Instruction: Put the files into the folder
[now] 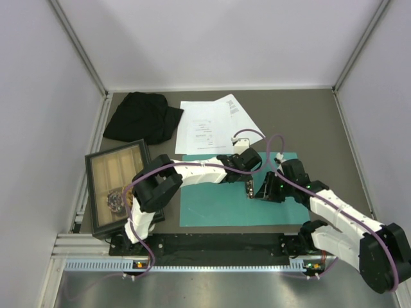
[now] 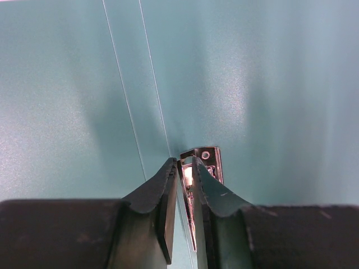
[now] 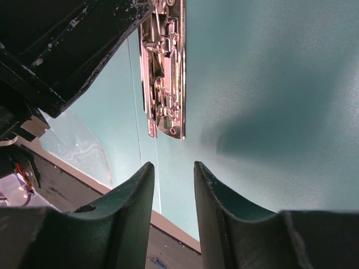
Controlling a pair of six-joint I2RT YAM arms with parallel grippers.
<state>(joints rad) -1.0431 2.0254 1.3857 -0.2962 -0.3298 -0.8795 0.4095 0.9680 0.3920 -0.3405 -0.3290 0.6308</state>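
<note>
At the middle of the open teal folder [image 1: 212, 208], the left gripper [image 2: 182, 162] shows jaws at a narrow slit, apparently pinching the metal clip [image 2: 202, 159]. Just right of it, the right gripper [image 3: 174, 165] hovers half open and empty. The paper sheets [image 1: 205, 128] lie just beyond the folder's far edge, so the clip probably needs lifting fully first, with the folder held flat.
</note>
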